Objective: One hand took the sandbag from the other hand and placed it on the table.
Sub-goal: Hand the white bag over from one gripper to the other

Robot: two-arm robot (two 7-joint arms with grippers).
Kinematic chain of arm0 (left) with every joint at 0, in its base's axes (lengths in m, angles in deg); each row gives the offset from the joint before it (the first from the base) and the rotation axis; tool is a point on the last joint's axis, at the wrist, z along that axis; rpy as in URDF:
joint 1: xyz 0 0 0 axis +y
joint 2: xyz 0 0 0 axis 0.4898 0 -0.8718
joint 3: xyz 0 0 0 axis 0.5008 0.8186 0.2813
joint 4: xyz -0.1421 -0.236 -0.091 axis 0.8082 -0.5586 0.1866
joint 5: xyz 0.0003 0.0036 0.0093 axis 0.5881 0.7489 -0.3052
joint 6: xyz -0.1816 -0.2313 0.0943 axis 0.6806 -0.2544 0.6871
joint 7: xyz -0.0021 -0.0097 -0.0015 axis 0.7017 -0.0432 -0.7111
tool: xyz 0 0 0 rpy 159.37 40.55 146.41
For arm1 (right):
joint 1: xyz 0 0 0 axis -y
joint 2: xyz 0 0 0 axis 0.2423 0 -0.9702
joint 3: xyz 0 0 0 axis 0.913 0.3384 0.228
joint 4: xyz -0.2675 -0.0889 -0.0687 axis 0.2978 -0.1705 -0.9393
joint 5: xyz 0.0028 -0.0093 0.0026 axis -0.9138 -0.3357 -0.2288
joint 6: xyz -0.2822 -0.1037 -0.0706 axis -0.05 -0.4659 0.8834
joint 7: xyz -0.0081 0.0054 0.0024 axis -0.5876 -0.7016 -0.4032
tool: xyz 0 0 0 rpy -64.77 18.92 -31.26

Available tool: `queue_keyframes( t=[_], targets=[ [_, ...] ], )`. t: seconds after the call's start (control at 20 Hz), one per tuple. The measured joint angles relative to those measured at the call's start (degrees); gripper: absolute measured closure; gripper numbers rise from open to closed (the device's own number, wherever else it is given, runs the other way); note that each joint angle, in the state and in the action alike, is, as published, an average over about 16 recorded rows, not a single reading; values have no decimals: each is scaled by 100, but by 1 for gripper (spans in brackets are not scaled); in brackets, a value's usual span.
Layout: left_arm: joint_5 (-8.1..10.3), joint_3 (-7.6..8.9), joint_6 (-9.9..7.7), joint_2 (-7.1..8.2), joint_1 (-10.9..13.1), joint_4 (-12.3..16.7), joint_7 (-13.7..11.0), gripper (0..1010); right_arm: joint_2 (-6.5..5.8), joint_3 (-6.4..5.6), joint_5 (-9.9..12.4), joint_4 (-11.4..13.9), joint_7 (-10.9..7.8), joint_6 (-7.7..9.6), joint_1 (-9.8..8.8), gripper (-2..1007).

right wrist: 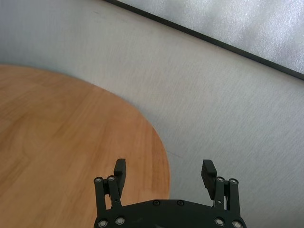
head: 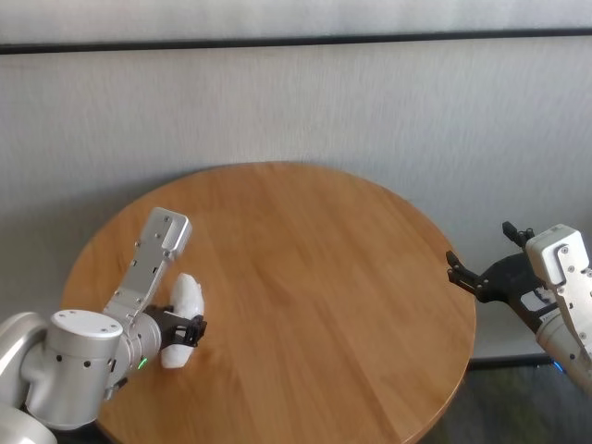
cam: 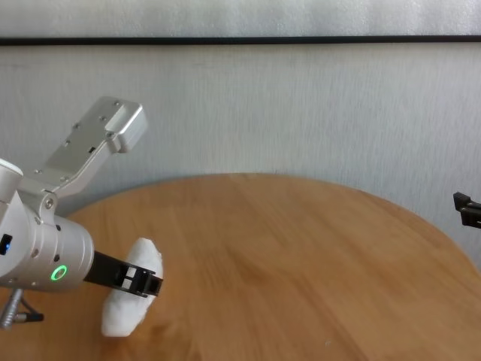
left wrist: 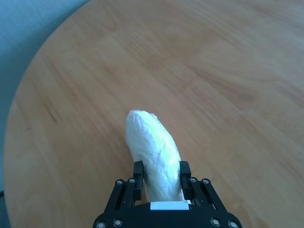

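Observation:
The white crinkled sandbag (head: pixel 186 298) is clamped near its middle by my left gripper (head: pixel 190 330), the one with the green ring light, over the near left part of the round wooden table (head: pixel 324 277). In the left wrist view the sandbag (left wrist: pixel 152 142) sticks out past the black fingers (left wrist: pixel 138 176) pressed on both its sides. In the chest view the sandbag (cam: pixel 120 316) hangs tilted in the left gripper (cam: pixel 146 284), its lower end at or just above the table (cam: pixel 301 263). My right gripper (head: pixel 481 248) stands open and empty just off the table's right edge.
A grey wall with a dark horizontal strip (head: pixel 296 41) runs behind the table. In the right wrist view the right gripper (right wrist: pixel 164 166) sits over the table's curved rim (right wrist: pixel 156 137) with the grey wall beyond. Nothing else lies on the wood.

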Motion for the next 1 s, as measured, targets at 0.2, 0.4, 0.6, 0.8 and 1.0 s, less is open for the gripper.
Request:
queue_keyframes(
  t=[0.2,0.4,0.6,0.8,1.0],
  targets=[
    [-49,-39,207,11,-100,36,-193,526,0,0,0,0,0,0,0,4],
    [-111,-119,553,9,-251,87,-499,526,0,0,0,0,0,0,0,4],
    [-167,-229,1033,-16,-428,135,-900,526,0,0,0,0,0,0,0,4],
    [-192,-337,1553,-55,-581,140,-1336,526,0,0,0,0,0,0,0,4],
    [-186,-404,2005,-100,-676,92,-1708,526,0,0,0,0,0,0,0,4]
  ],
)
